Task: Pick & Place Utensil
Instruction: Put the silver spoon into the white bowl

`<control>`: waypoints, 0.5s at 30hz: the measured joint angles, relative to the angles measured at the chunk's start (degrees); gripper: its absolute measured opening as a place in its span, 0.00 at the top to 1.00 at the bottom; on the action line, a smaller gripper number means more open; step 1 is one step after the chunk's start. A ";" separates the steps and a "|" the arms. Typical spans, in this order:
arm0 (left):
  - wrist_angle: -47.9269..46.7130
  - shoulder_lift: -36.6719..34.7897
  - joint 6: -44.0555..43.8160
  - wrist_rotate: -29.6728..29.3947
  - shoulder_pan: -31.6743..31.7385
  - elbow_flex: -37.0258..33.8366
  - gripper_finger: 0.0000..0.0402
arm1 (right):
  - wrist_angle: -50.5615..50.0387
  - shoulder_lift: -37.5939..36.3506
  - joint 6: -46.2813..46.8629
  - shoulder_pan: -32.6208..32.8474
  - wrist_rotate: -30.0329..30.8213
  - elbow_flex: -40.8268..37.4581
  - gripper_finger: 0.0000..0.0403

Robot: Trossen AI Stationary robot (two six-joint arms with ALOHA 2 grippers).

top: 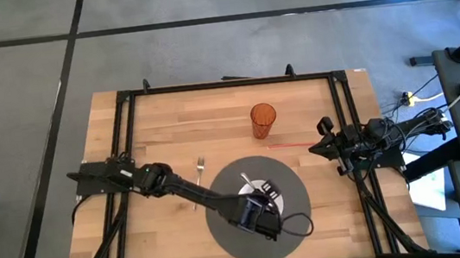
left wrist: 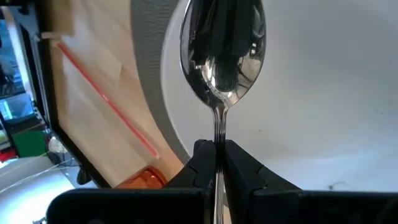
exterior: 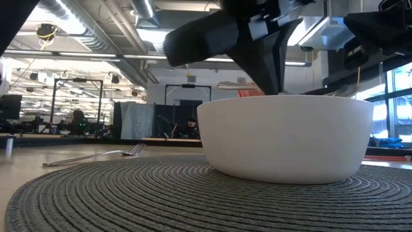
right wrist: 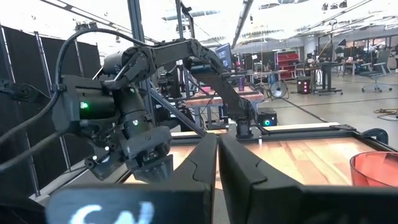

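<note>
The left arm is reaching from the table's [top: 168, 119] left edge across to the round grey mat [top: 225, 234] at the near middle. A fork [top: 201, 169] is lying on the bare wood just left of the mat, with the arm passing above its handle. The left gripper [top: 263, 205] is hanging over the white bowl [exterior: 286, 138] that is sitting on the mat, its jaws pinching the handle of a spoon [left wrist: 222, 56]. The wrist view is showing the spoon's head out in front of the fingers [left wrist: 244, 167], over the bowl's white inside; whether it is touching the bowl cannot be told. Farther off, right of the fork, an orange cup [top: 263, 118] is standing upright beyond the mat. A thin red straw [top: 291, 145] is lying on the wood to the right of the cup. The right arm is waiting at the table's right edge, the right gripper [right wrist: 217, 152] pointing left with its jaws pressed together on nothing.
</note>
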 joint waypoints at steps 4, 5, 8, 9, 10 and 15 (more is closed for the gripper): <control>-0.23 0.45 0.64 -0.11 -0.02 -0.14 0.98 | 0.00 0.00 -0.02 0.00 0.02 0.00 0.95; -0.13 0.74 0.89 -1.01 -0.08 -0.15 0.98 | 0.01 0.00 -0.02 0.00 0.01 0.00 0.95; -0.60 1.32 1.10 -2.27 -0.27 -0.33 0.98 | 0.02 0.00 0.07 0.00 0.02 0.00 0.95; -0.49 1.41 1.08 -1.78 -0.26 -0.24 0.98 | 0.02 0.00 0.07 -0.02 0.00 0.00 0.95; -0.82 1.46 1.06 -1.30 -0.26 -0.22 0.98 | 0.02 0.00 0.11 0.00 0.02 0.00 0.95; -2.10 3.09 3.64 -1.61 -0.28 -0.36 0.98 | 0.02 0.00 0.11 0.00 0.00 0.00 0.95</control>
